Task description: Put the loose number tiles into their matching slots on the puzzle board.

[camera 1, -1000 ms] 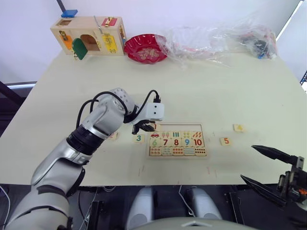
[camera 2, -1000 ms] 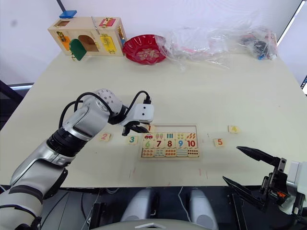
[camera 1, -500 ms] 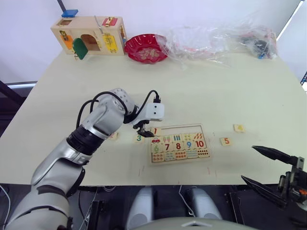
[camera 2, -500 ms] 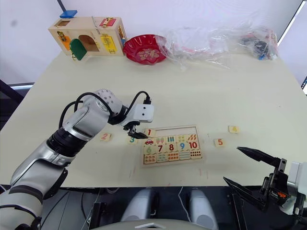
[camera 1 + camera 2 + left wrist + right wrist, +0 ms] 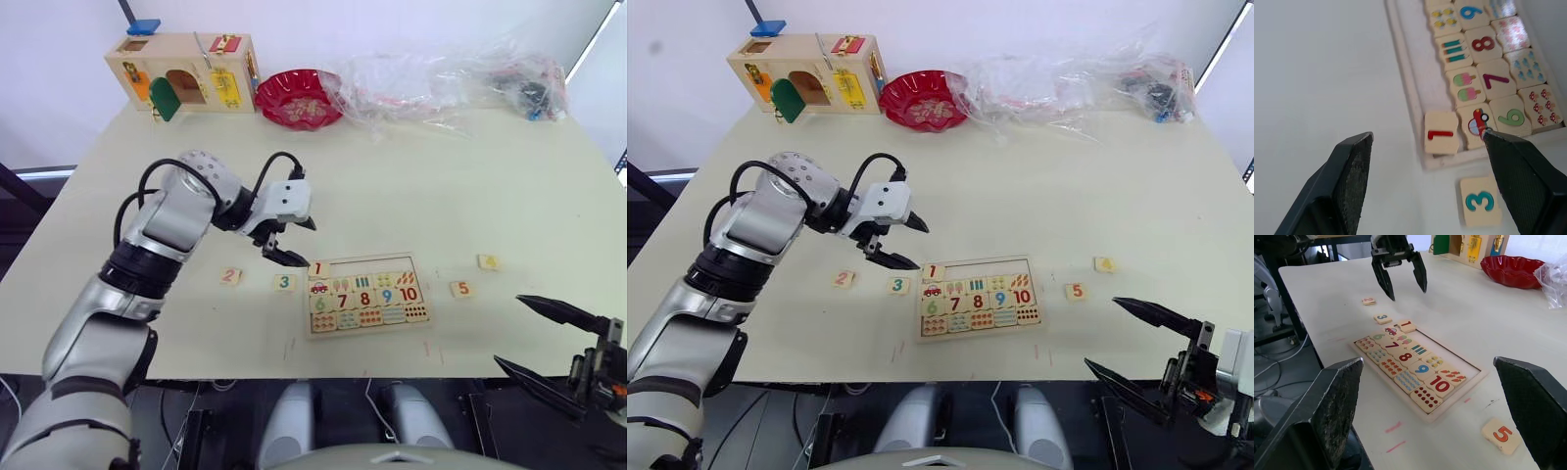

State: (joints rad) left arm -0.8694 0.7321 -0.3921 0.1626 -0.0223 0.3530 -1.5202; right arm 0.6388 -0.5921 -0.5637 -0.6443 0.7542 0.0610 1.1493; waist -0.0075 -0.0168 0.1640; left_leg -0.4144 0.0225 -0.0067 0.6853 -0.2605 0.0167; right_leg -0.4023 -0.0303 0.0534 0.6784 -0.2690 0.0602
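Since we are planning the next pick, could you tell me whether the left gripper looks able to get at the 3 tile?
Probably yes. The left gripper hangs open just above the 3 tile, which lies alone on the table beside the puzzle board.

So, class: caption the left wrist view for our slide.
Open left gripper above the pale-wood puzzle board, wooden tile 1 at its corner slot.

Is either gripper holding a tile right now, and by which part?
No. The left gripper and right gripper are both open and empty; tile 1 lies at the puzzle board's corner.
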